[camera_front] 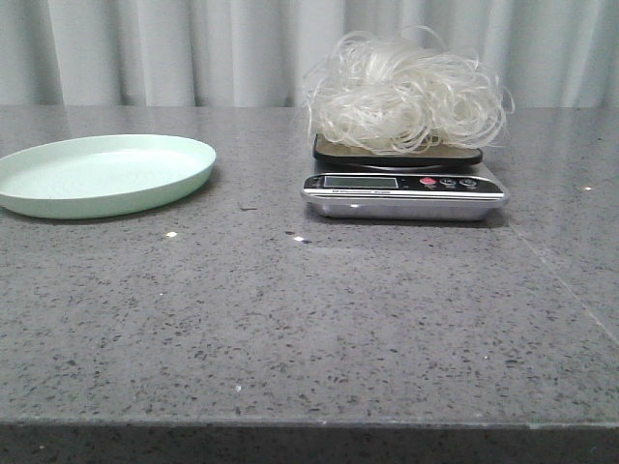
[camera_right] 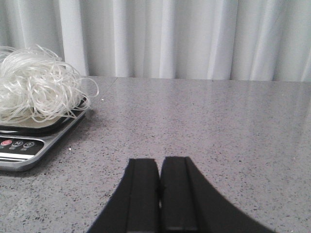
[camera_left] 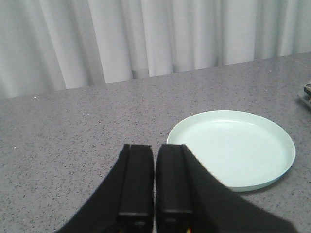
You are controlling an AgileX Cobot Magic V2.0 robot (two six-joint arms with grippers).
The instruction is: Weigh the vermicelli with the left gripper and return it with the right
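The vermicelli (camera_front: 401,92), a fluffy nest of whitish glassy strands, sits on the black pan of a silver kitchen scale (camera_front: 404,184) at the back middle-right of the table. It also shows in the right wrist view (camera_right: 36,85), with the scale (camera_right: 34,141) under it. The pale green plate (camera_front: 102,174) lies empty at the back left, and shows in the left wrist view (camera_left: 233,148). My left gripper (camera_left: 155,148) is shut and empty, just short of the plate. My right gripper (camera_right: 159,162) is shut and empty, to the right of the scale. Neither gripper shows in the front view.
The grey speckled stone table (camera_front: 290,329) runs to a front edge near the camera. A pale pleated curtain (camera_front: 193,48) hangs behind the table.
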